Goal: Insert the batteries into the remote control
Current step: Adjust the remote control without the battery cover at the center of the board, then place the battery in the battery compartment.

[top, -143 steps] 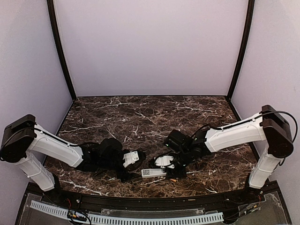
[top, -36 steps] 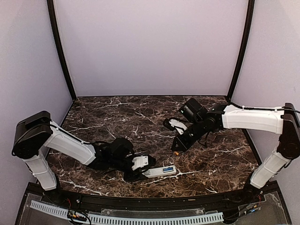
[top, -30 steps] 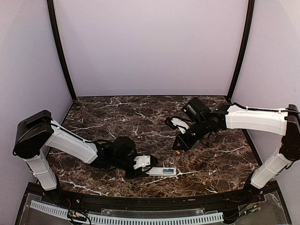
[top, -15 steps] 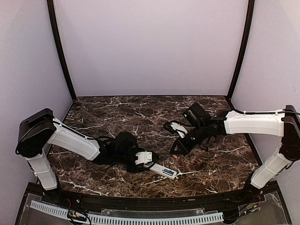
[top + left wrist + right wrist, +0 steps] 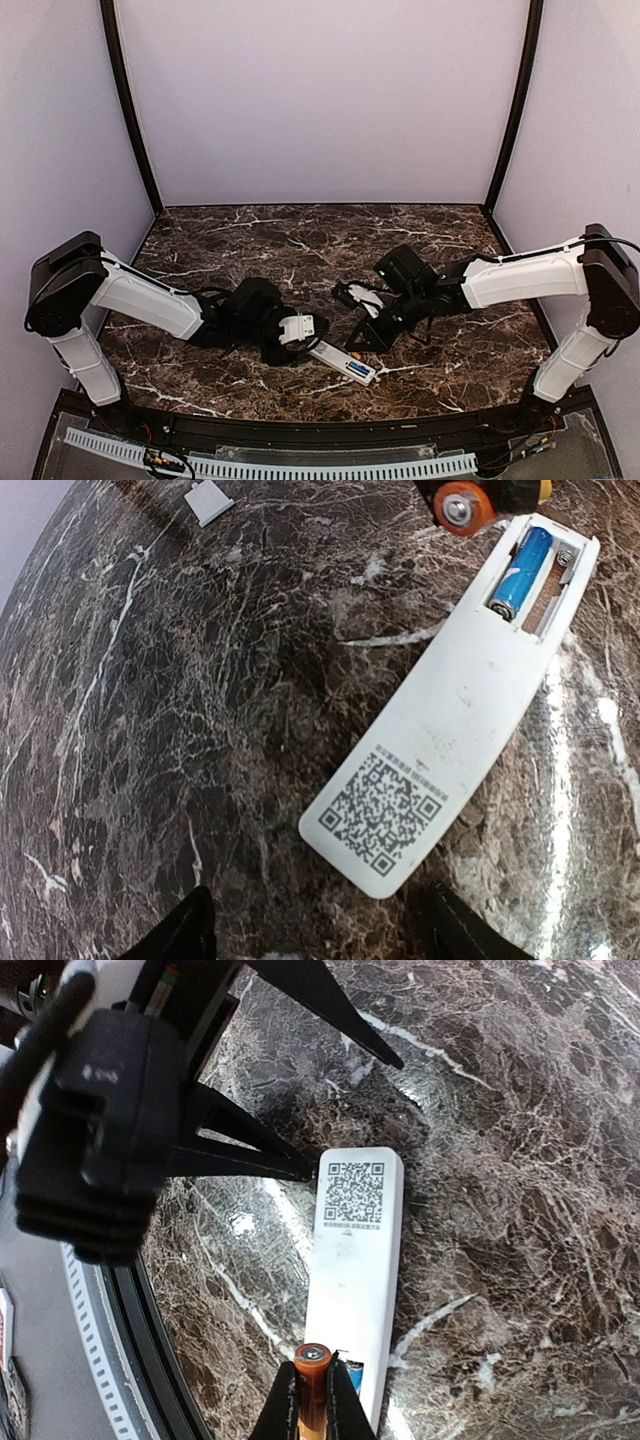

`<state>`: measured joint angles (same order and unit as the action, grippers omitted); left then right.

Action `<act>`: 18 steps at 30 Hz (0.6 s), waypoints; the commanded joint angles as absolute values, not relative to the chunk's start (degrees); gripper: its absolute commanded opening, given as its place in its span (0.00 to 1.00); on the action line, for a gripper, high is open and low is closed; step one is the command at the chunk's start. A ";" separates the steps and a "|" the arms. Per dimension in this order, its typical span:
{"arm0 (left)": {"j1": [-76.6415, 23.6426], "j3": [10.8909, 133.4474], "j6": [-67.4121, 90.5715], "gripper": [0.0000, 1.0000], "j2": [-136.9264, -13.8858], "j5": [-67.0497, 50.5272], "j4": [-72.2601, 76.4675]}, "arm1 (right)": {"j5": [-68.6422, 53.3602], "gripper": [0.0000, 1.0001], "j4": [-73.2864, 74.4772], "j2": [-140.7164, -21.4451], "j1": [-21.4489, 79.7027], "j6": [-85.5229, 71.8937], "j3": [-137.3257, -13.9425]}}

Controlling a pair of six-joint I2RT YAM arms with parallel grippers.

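Note:
The remote control (image 5: 345, 365) lies back up and slanted on the marble, its code sticker (image 5: 390, 810) showing. In its uncovered compartment sits the blue battery (image 5: 520, 570), with a bare slot beside it. My left gripper (image 5: 320, 938) is open, its fingertips either side of the sticker end without touching it. My right gripper (image 5: 312, 1388) is shut on the orange battery (image 5: 312, 1358) and hangs just above the compartment end of the remote control (image 5: 355, 1280). From the left wrist, the orange battery (image 5: 462, 507) shows at the top edge, close to the compartment.
A small flat pale-grey cover (image 5: 208, 500) lies on the table beyond the remote. The left gripper (image 5: 303, 335) and right gripper (image 5: 358, 345) face each other closely near the table's front edge (image 5: 320, 420). Purple walls enclose the marble top.
My left gripper has closed a little at the remote, which now lies slanted. My right arm has risen, bringing the orange battery over the compartment.

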<state>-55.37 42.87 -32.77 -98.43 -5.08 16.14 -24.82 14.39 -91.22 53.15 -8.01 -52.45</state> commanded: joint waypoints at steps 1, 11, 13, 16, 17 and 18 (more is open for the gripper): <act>-55.13 39.50 -27.52 0.70 -93.02 -5.29 14.88 | -25.69 0.00 7.37 -92.46 54.43 -9.74 -50.26; -55.11 37.94 -24.19 0.70 -91.33 -5.12 16.27 | -24.67 0.00 3.56 -95.38 55.02 -8.54 -47.72; -55.09 38.03 -24.45 0.70 -91.46 -5.17 16.42 | -24.57 0.00 3.29 -95.15 55.05 -8.65 -47.11; -55.04 38.14 -24.70 0.70 -91.76 -5.31 16.43 | -24.65 0.00 2.69 -94.45 55.28 -9.30 -46.06; -55.03 38.14 -24.81 0.70 -91.93 -5.35 16.44 | -24.50 0.00 2.44 -94.27 55.50 -9.42 -45.73; -55.07 38.21 -24.88 0.70 -92.07 -5.36 16.44 | -24.33 0.00 2.26 -94.20 55.66 -9.55 -45.44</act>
